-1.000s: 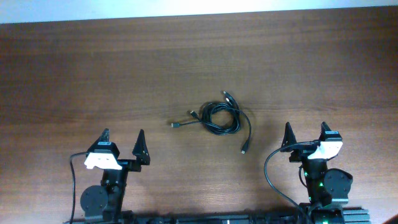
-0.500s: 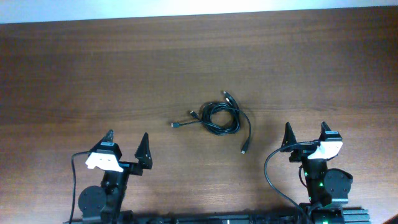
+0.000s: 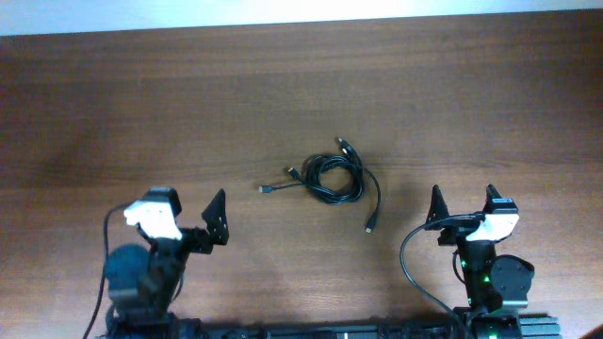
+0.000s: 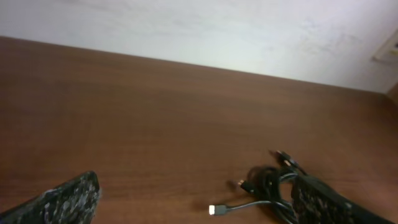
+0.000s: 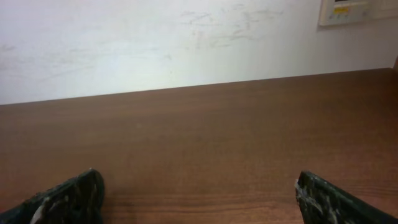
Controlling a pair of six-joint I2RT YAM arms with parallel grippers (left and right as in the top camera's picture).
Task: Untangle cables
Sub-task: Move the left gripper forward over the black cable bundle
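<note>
The left tool [image 3: 191, 209] stands with its jaws wide apart and holds nothing. It is turned toward the middle of the counter [image 3: 141, 104]. In the left wrist view its two fingers [image 4: 68, 200] sit low in the corners, with bare wood and part of the cables between them. The right tool [image 3: 462, 202] is likewise spread wide and empty, pointing straight toward the far edge. Its fingers [image 5: 69, 198] frame only bare wood and the pale wall [image 5: 155, 43] behind.

The cables [image 3: 337, 179] lie between the two arms, ahead of both and touching neither. They are nearer the right arm's side than the left's. They form a small coiled bundle of thin black cord. One plug end [image 3: 267, 189] trails out to the left, and another [image 3: 370, 227] hangs off toward the right tool on a loose curve. Two short ends poke out at the top of the coil. From the left wrist view the bundle [image 4: 273, 183] lies to the lower right, partly behind the right-hand finger.

Open wood surrounds the bundle on every side. The far edge of the counter meets the wall well beyond the coil, and broad bare stretches run out to the left and right. The near edge is taken up by the arm bases and their thicker black wires [image 3: 407, 259].
</note>
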